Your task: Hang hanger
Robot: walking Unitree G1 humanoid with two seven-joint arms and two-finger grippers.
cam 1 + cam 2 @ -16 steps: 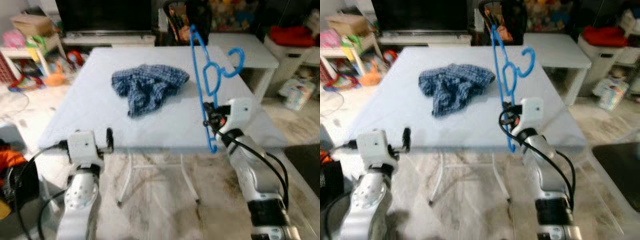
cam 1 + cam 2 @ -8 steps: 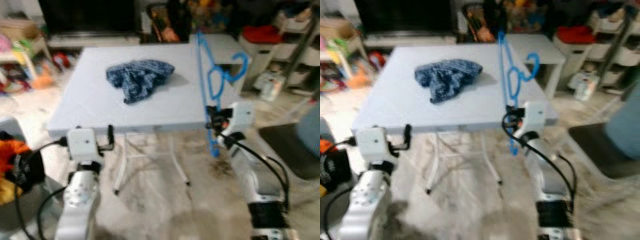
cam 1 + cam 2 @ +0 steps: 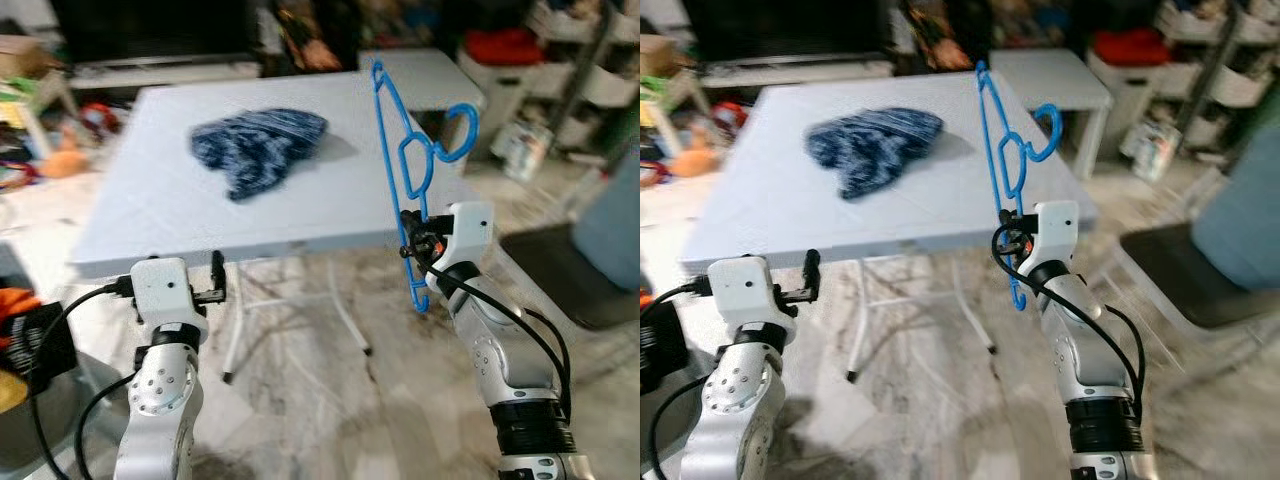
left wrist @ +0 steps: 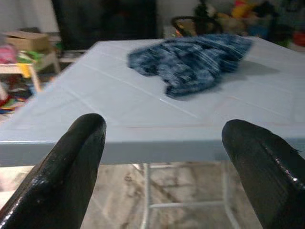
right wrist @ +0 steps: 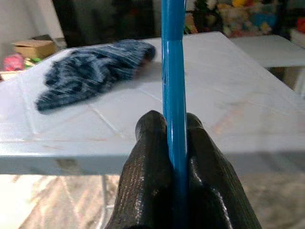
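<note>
Low in the frame, the left gripper hangs spread before the table edge, while right of centre the right gripper pinches a thin blue plastic hanger by 1 straight bar. The hanger stands upright, hook curling rightward. Farther back, a crumpled blue checked cloth lies on the table.

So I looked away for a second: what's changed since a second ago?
The robot has backed off from the table and turned right; the whole view shifted. Nothing was grabbed or released. The right gripper stays clamped on the blue hanger, held upright; the left gripper is still open and empty; the cloth still lies on the table.
</note>
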